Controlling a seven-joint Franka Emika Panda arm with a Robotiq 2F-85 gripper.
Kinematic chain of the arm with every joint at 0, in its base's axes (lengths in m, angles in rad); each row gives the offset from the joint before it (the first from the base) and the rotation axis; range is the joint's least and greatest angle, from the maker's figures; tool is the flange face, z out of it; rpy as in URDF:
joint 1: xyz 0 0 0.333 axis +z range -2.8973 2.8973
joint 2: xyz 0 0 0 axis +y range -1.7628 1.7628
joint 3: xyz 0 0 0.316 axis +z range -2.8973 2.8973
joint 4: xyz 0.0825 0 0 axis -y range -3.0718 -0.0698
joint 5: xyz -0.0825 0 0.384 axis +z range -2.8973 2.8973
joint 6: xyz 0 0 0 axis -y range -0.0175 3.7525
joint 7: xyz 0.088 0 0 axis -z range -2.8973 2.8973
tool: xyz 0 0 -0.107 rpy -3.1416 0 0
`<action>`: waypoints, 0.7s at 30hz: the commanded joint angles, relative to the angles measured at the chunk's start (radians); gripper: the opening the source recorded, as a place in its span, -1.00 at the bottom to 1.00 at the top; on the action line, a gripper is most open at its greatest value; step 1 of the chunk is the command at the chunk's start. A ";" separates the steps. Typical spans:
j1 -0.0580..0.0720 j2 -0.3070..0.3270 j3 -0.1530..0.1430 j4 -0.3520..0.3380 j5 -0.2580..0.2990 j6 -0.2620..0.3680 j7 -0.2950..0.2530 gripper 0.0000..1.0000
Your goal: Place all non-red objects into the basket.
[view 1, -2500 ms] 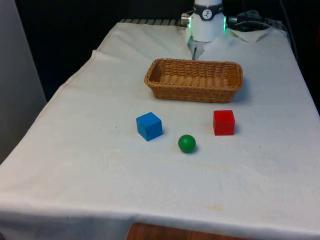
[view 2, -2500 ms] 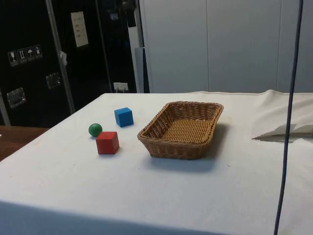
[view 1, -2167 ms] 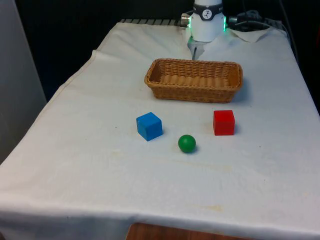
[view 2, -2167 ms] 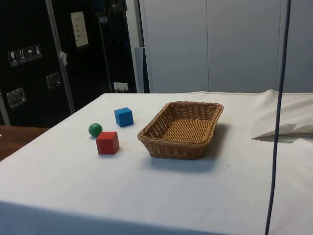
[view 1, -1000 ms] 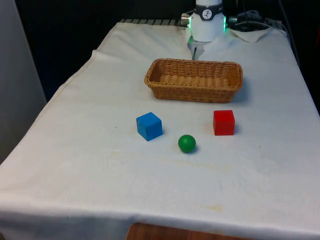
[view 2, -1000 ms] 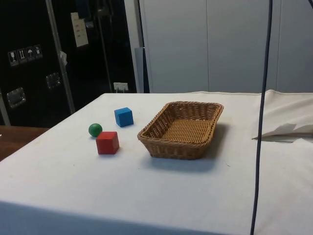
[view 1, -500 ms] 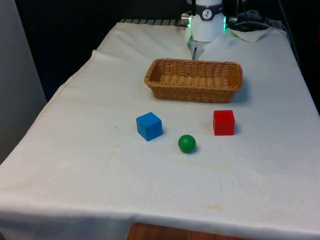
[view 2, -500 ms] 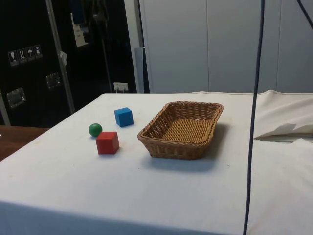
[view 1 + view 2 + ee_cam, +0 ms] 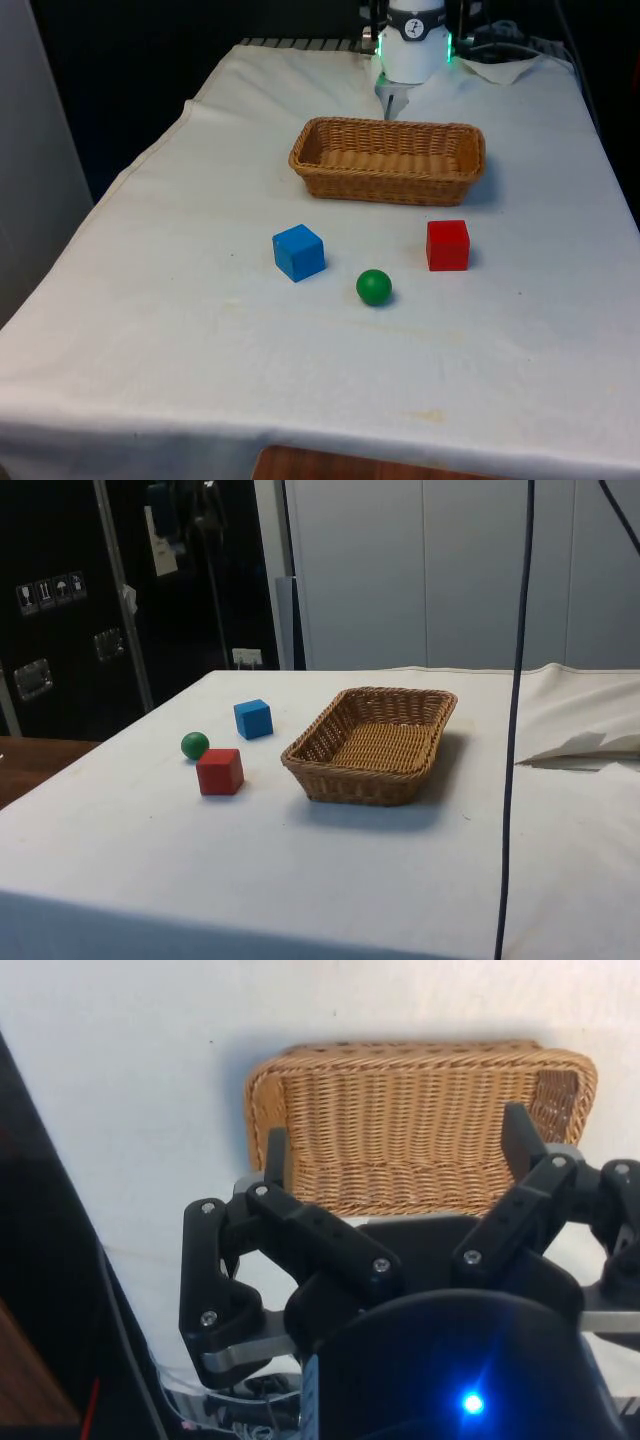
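An empty wicker basket stands at the far middle of the table, also seen from the side. Nearer the front lie a blue cube, a green ball and a red cube, all apart from each other. In the wrist view my gripper hangs high over the basket, open, its two fingers spread wide with nothing between them.
A dark cable hangs down in the side view near the basket's far end. Rumpled white cloth lies by the robot's base. The table drops off at the front view's left edge.
The hanging cable has swung across the side view towards the basket. The cubes, the ball and the basket have stayed put.
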State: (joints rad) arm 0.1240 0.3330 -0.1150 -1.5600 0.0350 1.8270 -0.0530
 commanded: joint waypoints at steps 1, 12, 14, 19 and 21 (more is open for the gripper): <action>-0.006 0.003 -0.003 -0.007 0.006 0.016 -0.005 1.00; -0.007 0.015 -0.032 -0.052 0.001 0.091 0.006 1.00; -0.007 0.016 -0.036 -0.061 0.000 0.107 0.009 1.00; -0.007 0.021 -0.043 -0.078 0.001 0.138 0.017 1.00; -0.007 0.024 -0.047 -0.090 0.002 0.160 0.022 1.00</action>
State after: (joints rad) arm 0.1180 0.3570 -0.1620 -1.6460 0.0350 1.9730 -0.0350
